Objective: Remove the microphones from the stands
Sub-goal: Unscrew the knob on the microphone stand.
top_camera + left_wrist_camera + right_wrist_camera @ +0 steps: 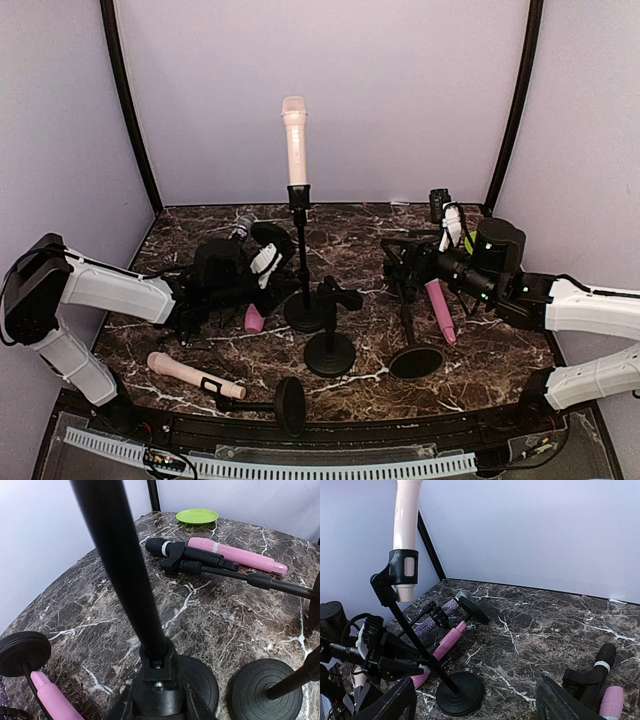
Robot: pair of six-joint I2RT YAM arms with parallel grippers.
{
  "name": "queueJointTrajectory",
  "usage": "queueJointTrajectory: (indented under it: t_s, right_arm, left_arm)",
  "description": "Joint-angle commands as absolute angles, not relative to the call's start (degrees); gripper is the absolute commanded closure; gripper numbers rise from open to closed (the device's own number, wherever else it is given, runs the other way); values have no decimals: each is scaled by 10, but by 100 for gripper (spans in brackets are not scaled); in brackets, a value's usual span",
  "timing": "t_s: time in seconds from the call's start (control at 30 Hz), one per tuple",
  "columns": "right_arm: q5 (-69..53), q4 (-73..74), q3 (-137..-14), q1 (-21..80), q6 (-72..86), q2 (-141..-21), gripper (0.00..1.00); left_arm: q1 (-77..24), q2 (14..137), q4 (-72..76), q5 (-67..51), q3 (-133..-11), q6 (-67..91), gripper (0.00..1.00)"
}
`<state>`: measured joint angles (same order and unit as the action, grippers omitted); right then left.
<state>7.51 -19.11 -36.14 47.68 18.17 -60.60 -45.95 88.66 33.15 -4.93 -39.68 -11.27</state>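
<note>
A pale cream microphone (294, 140) stands upright in the clip of the black stand (302, 262) at the table's middle. The right wrist view shows this microphone (405, 530) at the upper left, held in the clip (402, 568). My left gripper (285, 280) is low on that stand. In the left wrist view the left gripper (159, 690) is shut on the stand's pole (125, 565) just above the round base. My right gripper (392, 262) hangs open to the right of the stand, level with its upper pole. Nothing lies between the right gripper's (475, 710) fingers.
A second stand (330, 350) with an empty clip stands just in front. A third stand's base (415, 360) and a pink microphone (440, 310) are under my right arm. Another pale cream microphone (195, 375) lies on a fallen stand at the front left. A green plate (197, 516) sits by the wall.
</note>
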Motion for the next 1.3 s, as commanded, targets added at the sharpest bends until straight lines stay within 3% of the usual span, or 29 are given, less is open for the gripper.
queueJointTrajectory:
  t_s: [0.0, 0.1, 0.23, 0.3, 0.57, 0.77, 0.93, 1.27]
  right_arm:
    - [76, -196, -358, 475, 189, -605, 17]
    - [75, -195, -357, 475, 189, -603, 17]
    - [76, -195, -356, 475, 189, -601, 17]
    - [77, -195, -356, 475, 189, -600, 17]
    - [77, -200, -355, 475, 189, -602, 17]
    - [80, -196, -355, 475, 188, -601, 17]
    - [81, -197, -353, 475, 189, -599, 17]
    - [81, -196, -353, 475, 189, -599, 17]
  left_arm:
    - [-451, 867, 300, -100, -397, -77, 74]
    - [-452, 863, 296, -83, -401, -93, 66]
    - [-455, 851, 295, -57, -403, -144, 40]
    - [-462, 845, 297, -41, -400, -177, 35]
    - [-516, 851, 322, 110, -396, -303, 32]
    - [-523, 859, 340, 139, -395, -333, 41]
    - [-524, 863, 347, 148, -398, -337, 61]
    - [-525, 860, 327, 126, -392, -305, 83]
